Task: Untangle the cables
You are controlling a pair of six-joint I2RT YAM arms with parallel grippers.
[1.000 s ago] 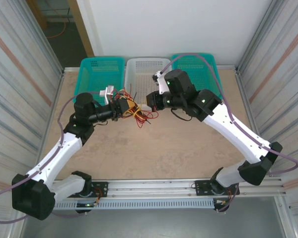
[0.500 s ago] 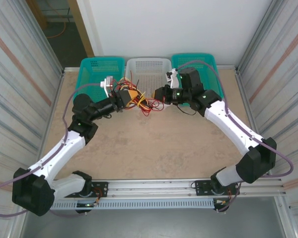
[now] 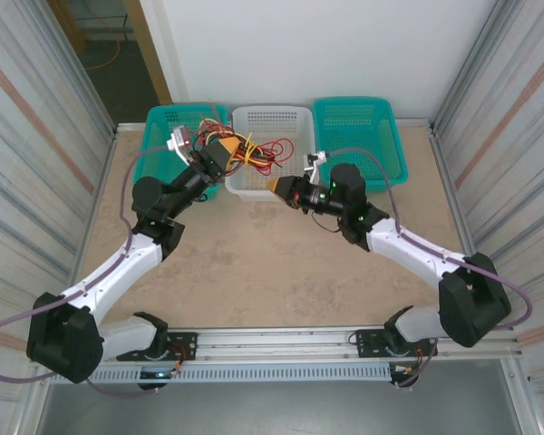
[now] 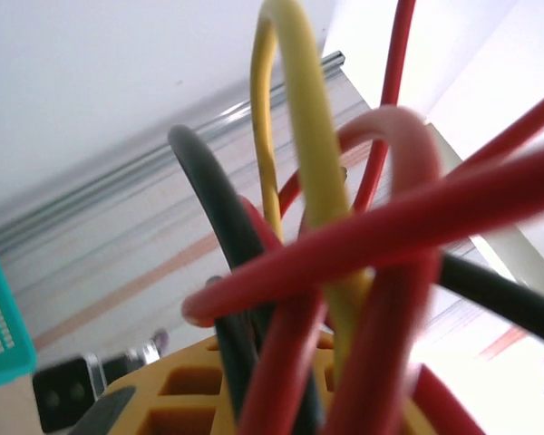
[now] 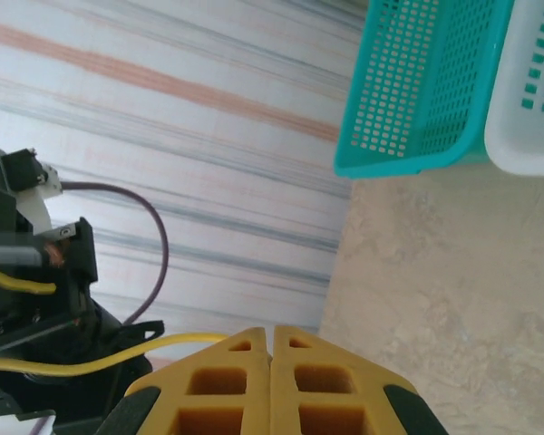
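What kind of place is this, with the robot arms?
Probably a robot test booth: a table walled in by striped panels, three plastic baskets lined up at the back, and a bunch of red, black and yellow cables.

There are two teal baskets (image 3: 358, 127), one white basket (image 3: 295, 122), two robot arms (image 3: 408, 249), and one tangle of cables (image 3: 254, 149).

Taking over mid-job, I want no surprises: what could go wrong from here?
The left hand grips the cables as one crossed bunch above the white basket; pulling might tighten the knot. Dangling loops could snag the basket's mesh. The right hand is shut beside the basket's front wall and might bump it when reaching in.
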